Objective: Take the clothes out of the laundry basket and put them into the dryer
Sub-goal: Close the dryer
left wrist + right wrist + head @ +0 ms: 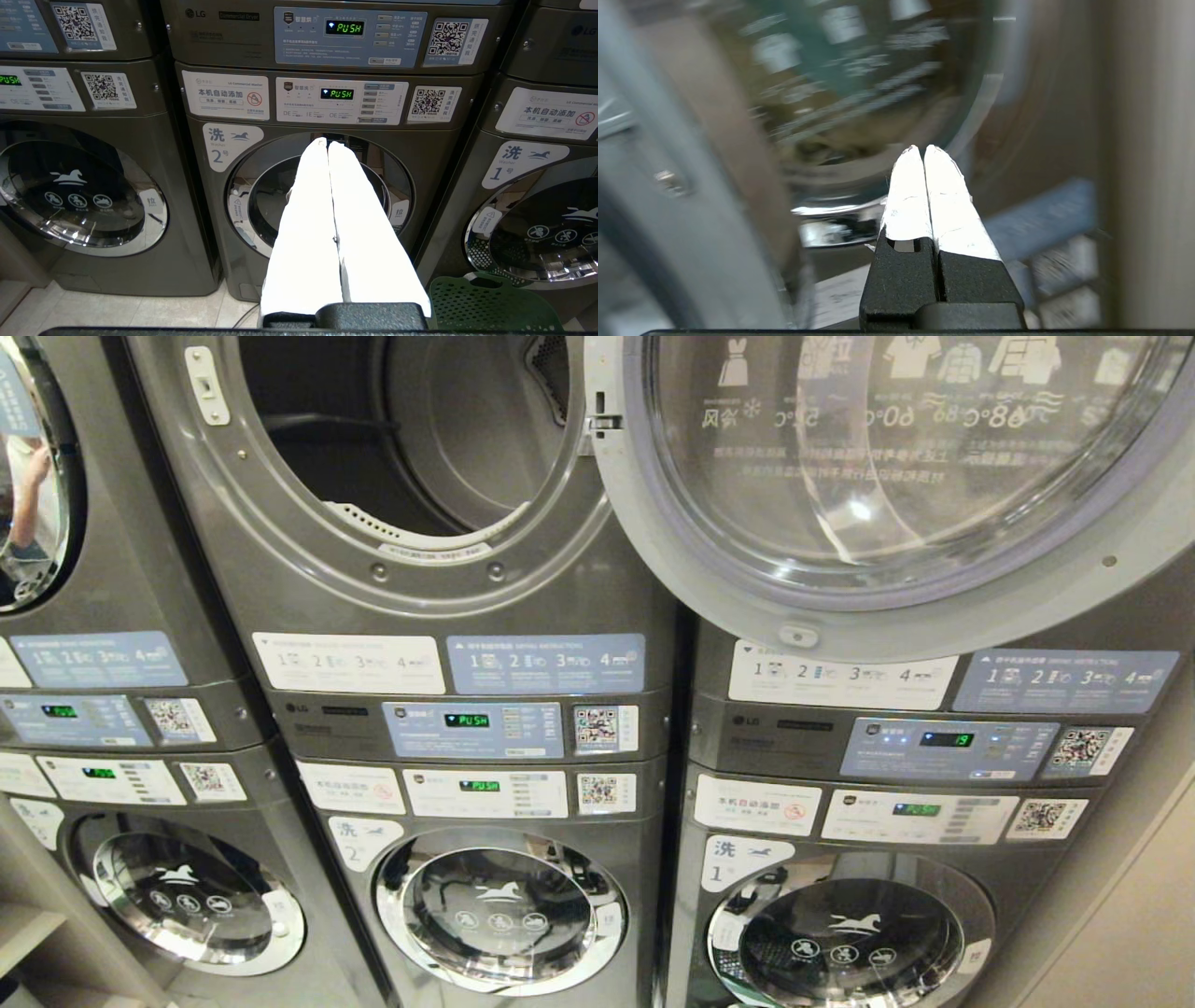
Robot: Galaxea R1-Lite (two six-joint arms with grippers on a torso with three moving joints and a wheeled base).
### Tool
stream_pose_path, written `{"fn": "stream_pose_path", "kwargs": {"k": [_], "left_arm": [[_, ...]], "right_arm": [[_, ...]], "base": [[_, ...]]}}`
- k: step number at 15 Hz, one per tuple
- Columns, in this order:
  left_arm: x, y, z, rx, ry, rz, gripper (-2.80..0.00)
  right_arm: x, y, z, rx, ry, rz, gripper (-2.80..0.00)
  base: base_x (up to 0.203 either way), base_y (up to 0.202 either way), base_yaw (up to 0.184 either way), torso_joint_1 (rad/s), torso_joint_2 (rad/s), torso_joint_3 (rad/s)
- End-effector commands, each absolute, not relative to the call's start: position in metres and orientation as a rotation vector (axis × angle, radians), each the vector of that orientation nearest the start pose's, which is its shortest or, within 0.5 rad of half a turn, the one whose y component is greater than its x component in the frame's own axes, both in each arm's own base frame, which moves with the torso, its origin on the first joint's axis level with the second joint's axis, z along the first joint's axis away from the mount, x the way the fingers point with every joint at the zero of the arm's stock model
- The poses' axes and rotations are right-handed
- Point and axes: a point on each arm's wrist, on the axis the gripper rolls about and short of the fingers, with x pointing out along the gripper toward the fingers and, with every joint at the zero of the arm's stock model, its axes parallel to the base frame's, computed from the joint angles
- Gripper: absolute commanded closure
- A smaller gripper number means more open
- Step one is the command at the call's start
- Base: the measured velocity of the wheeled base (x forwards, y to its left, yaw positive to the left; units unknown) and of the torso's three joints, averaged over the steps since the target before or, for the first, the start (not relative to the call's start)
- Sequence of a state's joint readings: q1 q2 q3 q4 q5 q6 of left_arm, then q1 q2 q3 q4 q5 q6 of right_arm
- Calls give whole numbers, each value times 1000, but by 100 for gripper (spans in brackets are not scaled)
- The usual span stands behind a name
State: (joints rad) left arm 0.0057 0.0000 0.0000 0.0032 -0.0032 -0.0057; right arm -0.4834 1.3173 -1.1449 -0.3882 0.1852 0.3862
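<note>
The upper middle dryer (392, 439) stands with its drum dark and empty of clothes, and its glass door (887, 476) swung wide to the right. A green perforated laundry basket (490, 305) shows in the left wrist view on the floor, low before the washers; no clothes are visible. My left gripper (327, 142) is shut with nothing in it and points at washer number 2 (322, 196). My right gripper (923, 148) is also shut and empty, and it points at the blurred round glass door (878, 93). Neither arm appears in the head view.
Stacked grey machines fill the view: dryers above, washers (499, 910) below, with lit control panels (476, 728). Washer number 1 (551, 224) stands behind the basket. A beige wall (1139, 915) is at the right. Tiled floor (117, 312) lies before the machines.
</note>
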Motion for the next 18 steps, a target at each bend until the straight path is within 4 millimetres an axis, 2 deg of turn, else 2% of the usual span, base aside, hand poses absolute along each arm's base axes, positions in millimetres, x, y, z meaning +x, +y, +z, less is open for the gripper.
{"fn": "stream_pose_path", "kwargs": {"k": [1,3,5,13,18], "left_arm": [[-23,0,75,-6,2,3,0],[-23,0,75,-6,2,3,0],[-23,0,75,-6,2,4,0],[-23,0,75,-6,2,3,0],[-23,0,75,-6,2,5,0]], "right_arm": [[211,-107,345,302,-242,-170,0],[219,-110,346,257,-308,-86,0],[225,-111,339,234,-299,19,0],[221,-104,333,272,-309,173,0],[194,-84,320,255,-269,355,0]], "base": [[0,0,0,0,0,0],[0,0,0,0,0,0],[0,0,0,0,0,0],[0,0,0,0,0,0],[0,0,0,0,0,0]]}}
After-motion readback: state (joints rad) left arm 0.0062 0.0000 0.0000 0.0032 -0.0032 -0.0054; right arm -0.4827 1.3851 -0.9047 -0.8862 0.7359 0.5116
